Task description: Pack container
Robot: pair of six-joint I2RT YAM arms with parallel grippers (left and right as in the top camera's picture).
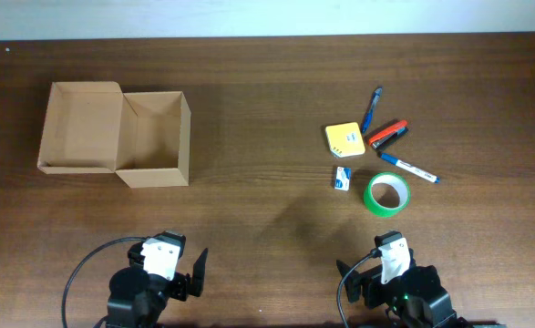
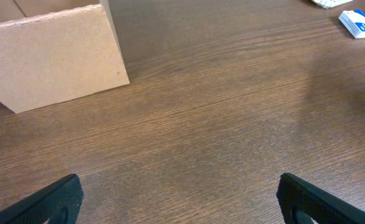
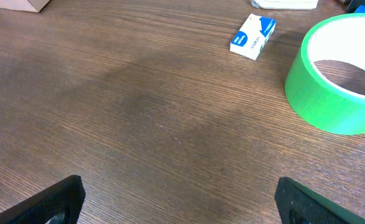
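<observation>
1 container (image 1: 117, 137) upper left; at right 1 tape roll (image 1: 387, 194), 1 yellow pad (image 1: 344, 139), 1 small box (image 1: 343, 177), 1 blue pen (image 1: 373, 107), 1 white pen (image 1: 408, 168), 1 red-black item (image 1: 387, 134). Dark wood table (image 1: 267, 91). Left gripper (image 2: 179, 202), right gripper (image 3: 179, 199): fingers spread wide, empty.

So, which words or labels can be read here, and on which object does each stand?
No text can be read for sure.
Small blue-and-white box: dark print along its side, too blurred.
Yellow pad: blue label, too small.
Container: plain, no print.

So the tan cardboard box (image 1: 153, 137) sits left on the brown wooden table (image 1: 267, 210); green tape roll (image 1: 387, 194) far right, small white-and-blue packet (image 1: 343, 177) just left of it, yellow square notepad (image 1: 344, 139) behind.
</observation>
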